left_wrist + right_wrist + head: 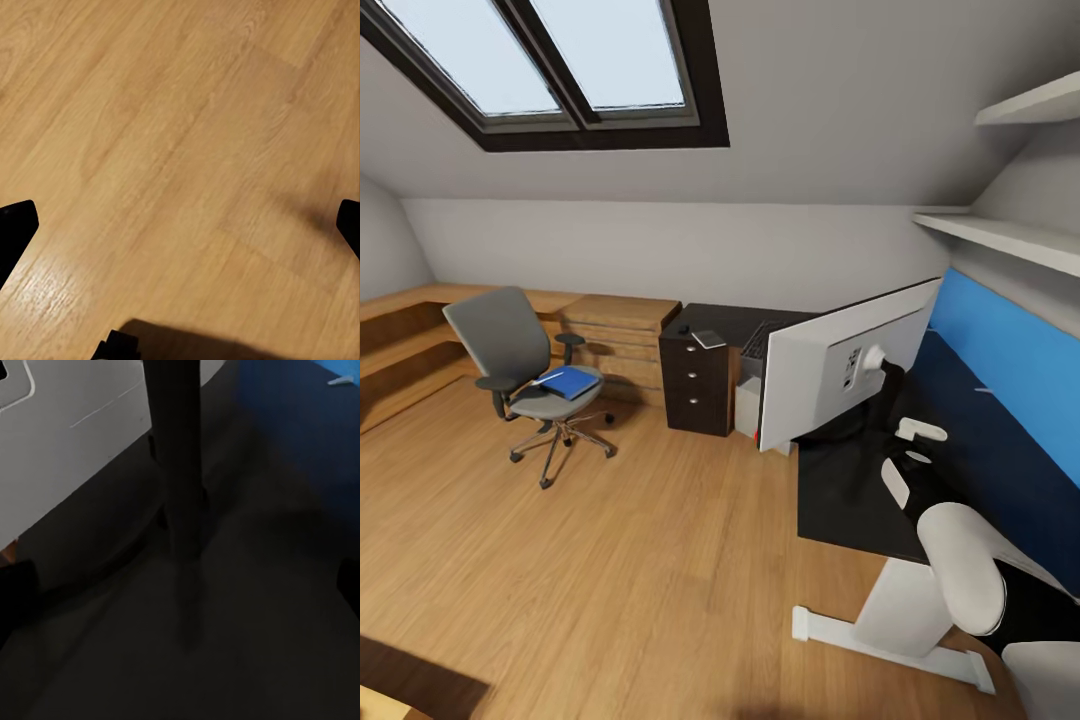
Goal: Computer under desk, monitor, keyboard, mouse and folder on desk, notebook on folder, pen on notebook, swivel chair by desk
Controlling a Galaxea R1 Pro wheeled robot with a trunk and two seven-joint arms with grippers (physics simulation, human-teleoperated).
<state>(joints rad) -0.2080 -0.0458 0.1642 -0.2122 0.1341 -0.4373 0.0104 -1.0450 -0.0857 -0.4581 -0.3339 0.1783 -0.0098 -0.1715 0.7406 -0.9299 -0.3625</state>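
Observation:
The grey swivel chair (pixel 510 362) stands out on the wooden floor, left of the desk, with the blue folder (pixel 567 382) on its seat. The black desk (pixel 840 490) carries the monitor (pixel 850 365), which I see from its pale back. Behind the monitor lies the keyboard (pixel 756 341), partly hidden. A small grey notebook (pixel 708 338) and a dark lump, the mouse (pixel 683 329), rest above the drawer unit (pixel 695 385). The light-grey computer (pixel 748 406) sits under the desk. My right gripper (pixel 180 592) is open over the desktop, facing the monitor's stand (pixel 176 472). My left gripper (pixel 180 225) hangs open over bare floor.
A blue upright panel (pixel 1010 350) lines the desk's far side, with white shelves (pixel 1010 235) above it. A light-wood drawer chest (pixel 615 340) and low wooden shelves (pixel 400 340) run along the back wall. Open floor (pixel 620 560) lies between chair and desk.

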